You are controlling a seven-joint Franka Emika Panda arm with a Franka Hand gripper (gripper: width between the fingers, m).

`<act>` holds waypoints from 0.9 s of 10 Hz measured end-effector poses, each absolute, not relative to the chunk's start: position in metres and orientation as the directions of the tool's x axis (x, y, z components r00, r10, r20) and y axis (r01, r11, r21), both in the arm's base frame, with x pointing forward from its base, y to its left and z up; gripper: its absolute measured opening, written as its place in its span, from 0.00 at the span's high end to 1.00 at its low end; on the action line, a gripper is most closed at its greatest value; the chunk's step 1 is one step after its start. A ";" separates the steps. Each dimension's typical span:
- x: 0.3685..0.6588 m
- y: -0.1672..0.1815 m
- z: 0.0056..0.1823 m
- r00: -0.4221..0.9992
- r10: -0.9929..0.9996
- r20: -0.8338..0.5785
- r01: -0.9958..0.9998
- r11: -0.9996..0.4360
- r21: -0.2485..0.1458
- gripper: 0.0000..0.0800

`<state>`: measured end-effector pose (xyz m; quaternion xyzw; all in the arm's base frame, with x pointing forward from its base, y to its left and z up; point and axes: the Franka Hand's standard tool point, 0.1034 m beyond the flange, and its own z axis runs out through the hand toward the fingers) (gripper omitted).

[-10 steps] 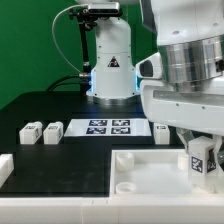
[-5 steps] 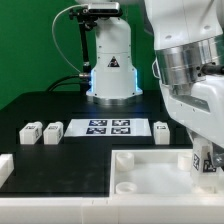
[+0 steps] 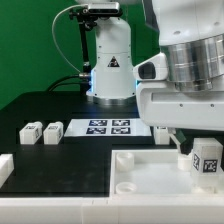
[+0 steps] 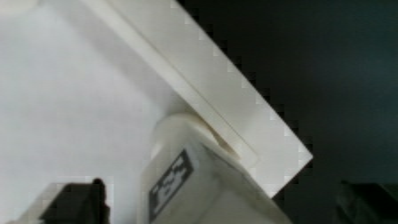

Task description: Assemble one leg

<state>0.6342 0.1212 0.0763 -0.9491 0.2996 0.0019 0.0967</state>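
My gripper [image 3: 204, 150] is open around a leg [image 3: 207, 160], a small white block with a black-and-white tag. The leg stands upright at the near right corner of the large white tray-like part [image 3: 150, 178]. In the wrist view the leg [image 4: 178, 185] sits between my dark fingers [image 4: 75, 203], close against the tray's raised rim [image 4: 231, 100]. Whether the leg touches the tray is hidden. Three more legs lie on the black table: two [image 3: 28, 132] [image 3: 52, 130] at the exterior view's left and one [image 3: 160, 131] beside the marker board.
The marker board [image 3: 108, 127] lies flat mid-table. The robot base [image 3: 110, 65] stands behind it. A white block [image 3: 4, 166] is cut off at the exterior view's left edge. My arm's bulk hides the table's right side.
The arm stayed about in place, its wrist turning. The gripper opened around the leg at the tray's near right corner.
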 end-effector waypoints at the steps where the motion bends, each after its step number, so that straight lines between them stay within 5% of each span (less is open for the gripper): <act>1: 0.634 0.120 0.076 0.905 -0.425 -0.025 -0.422 -0.889 -0.175 0.19; 3: 0.636 0.118 0.077 0.997 -0.041 0.064 -0.034 -0.995 -0.097 0.19; 5: 0.639 0.118 0.076 0.994 0.047 0.099 0.056 -0.994 -0.092 0.19; 7: 0.639 0.117 0.076 0.994 0.052 0.099 0.061 -0.994 -0.091 0.52; 8: 0.639 0.117 0.076 0.994 0.052 0.099 0.061 -0.994 -0.091 0.52; 9: 0.640 0.116 0.077 0.995 0.036 0.097 0.046 -0.995 -0.094 0.64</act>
